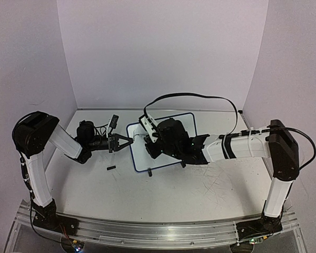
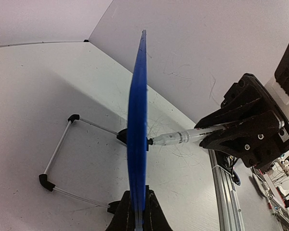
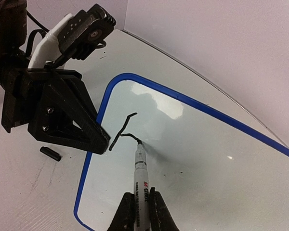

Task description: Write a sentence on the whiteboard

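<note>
The whiteboard (image 3: 197, 159), white with a thin blue rim, stands tilted on its wire stand (image 2: 58, 159). My left gripper (image 2: 137, 217) is shut on its rim (image 2: 137, 120), which that wrist view shows edge-on. From above, the left gripper (image 1: 128, 141) sits at the board's left edge. My right gripper (image 3: 141, 217) is shut on a white marker (image 3: 141, 175), whose tip touches the board beside short black strokes (image 3: 121, 129). From above, the right gripper (image 1: 157, 141) covers most of the whiteboard (image 1: 185, 119). The marker (image 2: 183, 138) meets the board face from the right.
A small black marker cap (image 1: 111, 168) lies on the table in front of the left gripper, also showing as a cap (image 3: 50, 153) left of the board. A black cable (image 1: 200, 96) arcs over the board. Walls close the table at the back and sides.
</note>
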Available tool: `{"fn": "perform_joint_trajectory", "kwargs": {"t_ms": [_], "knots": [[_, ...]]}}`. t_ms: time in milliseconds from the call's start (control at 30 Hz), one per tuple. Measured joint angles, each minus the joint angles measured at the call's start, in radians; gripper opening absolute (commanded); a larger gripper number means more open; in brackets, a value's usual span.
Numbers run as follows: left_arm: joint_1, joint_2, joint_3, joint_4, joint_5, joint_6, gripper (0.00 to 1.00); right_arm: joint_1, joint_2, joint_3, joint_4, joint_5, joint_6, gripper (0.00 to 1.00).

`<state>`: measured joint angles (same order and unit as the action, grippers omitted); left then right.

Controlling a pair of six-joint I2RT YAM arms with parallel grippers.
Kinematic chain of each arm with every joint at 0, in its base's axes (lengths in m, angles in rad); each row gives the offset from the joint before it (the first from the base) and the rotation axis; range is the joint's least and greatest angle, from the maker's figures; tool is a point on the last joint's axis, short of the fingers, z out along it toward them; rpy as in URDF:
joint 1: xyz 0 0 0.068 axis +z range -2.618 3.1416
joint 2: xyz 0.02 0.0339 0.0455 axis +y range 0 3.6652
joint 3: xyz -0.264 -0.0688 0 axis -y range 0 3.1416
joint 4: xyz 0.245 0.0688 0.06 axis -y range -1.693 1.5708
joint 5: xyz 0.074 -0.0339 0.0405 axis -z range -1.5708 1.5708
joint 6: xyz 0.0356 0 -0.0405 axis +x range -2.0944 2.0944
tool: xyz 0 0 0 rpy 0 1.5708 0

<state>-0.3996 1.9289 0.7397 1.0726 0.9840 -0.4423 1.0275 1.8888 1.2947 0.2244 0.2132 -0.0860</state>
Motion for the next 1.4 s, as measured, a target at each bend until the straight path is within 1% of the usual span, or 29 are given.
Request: {"fn": "perform_joint_trajectory", "kwargs": {"t_ms": [333, 567, 967, 1400], "knots": [[0.0, 0.0, 0.0, 0.0, 0.001, 0.001, 0.0, -0.013, -0.069, -0.056, 0.042, -0.053, 0.001, 0.0], [0.0, 0.0, 0.001, 0.0, 0.003, 0.001, 0.0, -0.043, -0.068, -0.05, 0.058, -0.076, 0.005, 0.0], [0.0, 0.0, 0.001, 0.0, 0.003, 0.002, 0.0, -0.045, -0.049, -0.028, 0.067, -0.114, 0.004, 0.0], [0.0, 0.0, 0.002, -0.001, 0.004, 0.002, 0.0, -0.045, -0.026, -0.011, 0.062, -0.093, 0.004, 0.0]]}}
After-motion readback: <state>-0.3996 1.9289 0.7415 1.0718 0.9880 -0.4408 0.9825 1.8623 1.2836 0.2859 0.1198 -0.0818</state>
